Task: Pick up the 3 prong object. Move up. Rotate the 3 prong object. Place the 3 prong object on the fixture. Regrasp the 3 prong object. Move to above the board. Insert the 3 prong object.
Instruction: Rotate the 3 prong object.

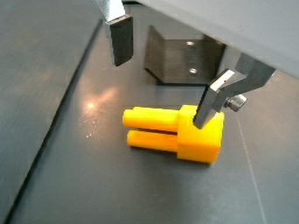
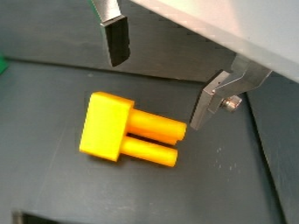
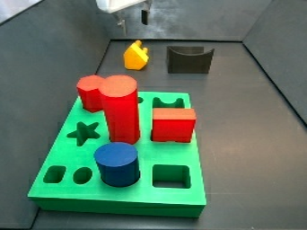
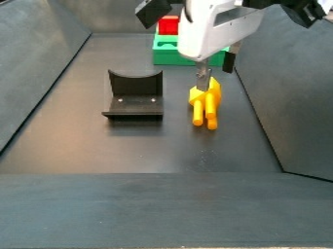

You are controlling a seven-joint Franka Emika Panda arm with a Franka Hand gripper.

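Observation:
The yellow-orange 3 prong object lies on its side on the dark floor and shows in both wrist views and both side views. My gripper hangs open just above it, with one finger over its block end and the other finger apart to the side. Nothing is between the jaws. The dark fixture stands close beside the object. The green board lies further off.
On the board stand a red cylinder, a red piece behind it, a red cube and a blue cylinder. Open star and square holes show. Dark sloping walls enclose the floor on both sides.

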